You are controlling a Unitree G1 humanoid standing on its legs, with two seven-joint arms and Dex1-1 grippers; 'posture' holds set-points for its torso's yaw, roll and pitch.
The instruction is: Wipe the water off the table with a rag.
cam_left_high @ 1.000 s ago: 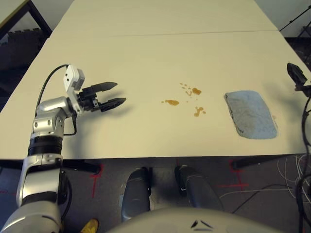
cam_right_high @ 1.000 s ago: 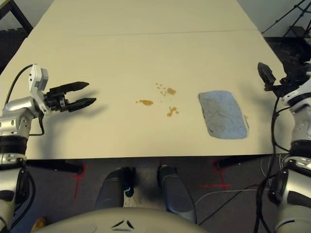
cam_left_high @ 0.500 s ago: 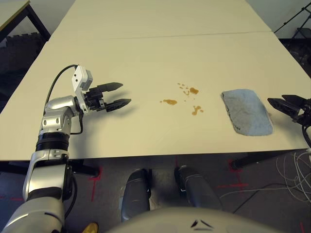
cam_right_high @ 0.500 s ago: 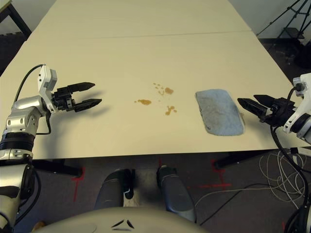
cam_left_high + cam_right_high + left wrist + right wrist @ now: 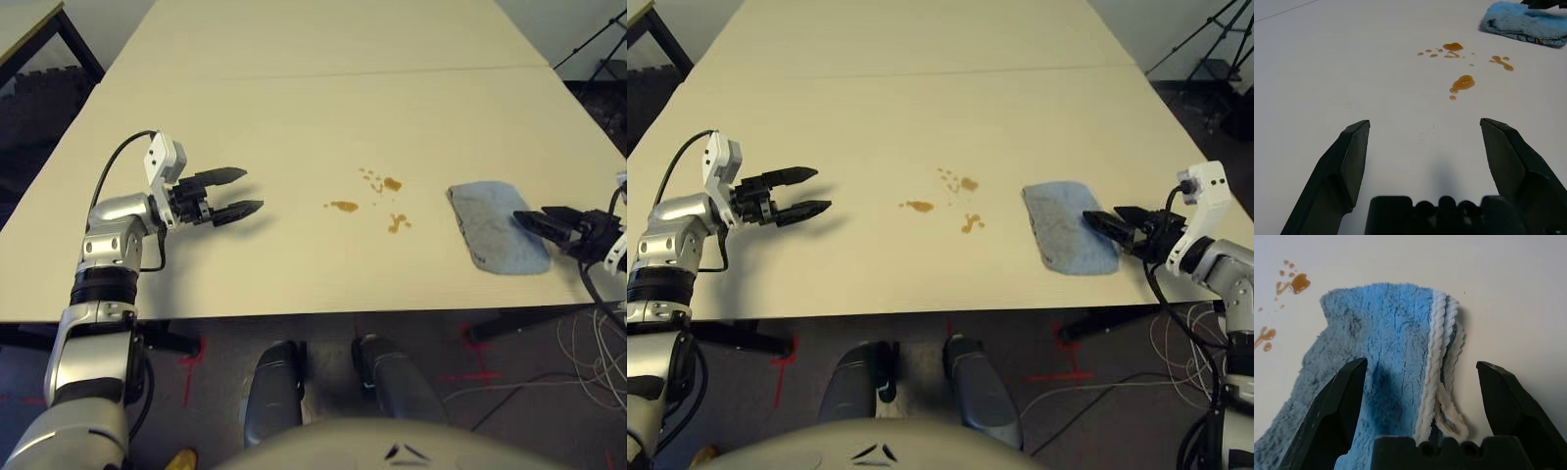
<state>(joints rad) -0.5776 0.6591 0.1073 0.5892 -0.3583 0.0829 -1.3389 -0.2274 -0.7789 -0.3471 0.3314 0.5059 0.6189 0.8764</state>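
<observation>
The grey-blue rag (image 5: 490, 225) lies flat near the right front of the beige table (image 5: 294, 108). My right gripper (image 5: 1102, 214) is open, low over the rag's right edge, and in the right wrist view its fingers (image 5: 1337, 406) straddle the rag (image 5: 1391, 342). Several small amber-brown water drops (image 5: 392, 184) sit mid-table, left of the rag, and appear in the left wrist view as blotches (image 5: 1463, 82). My left gripper (image 5: 253, 189) hovers open over bare table to the left, pointing toward the drops, with nothing between its fingers (image 5: 1352, 156).
A thin seam line (image 5: 343, 70) crosses the far part of the tabletop. The table's right edge runs just beyond the rag. Cables (image 5: 1185, 343) trail on the floor at the right, and a tripod (image 5: 1205, 49) stands at the far right.
My right gripper has come down from the table's right side and moved left, onto the rag's right edge. The left arm has barely moved.
</observation>
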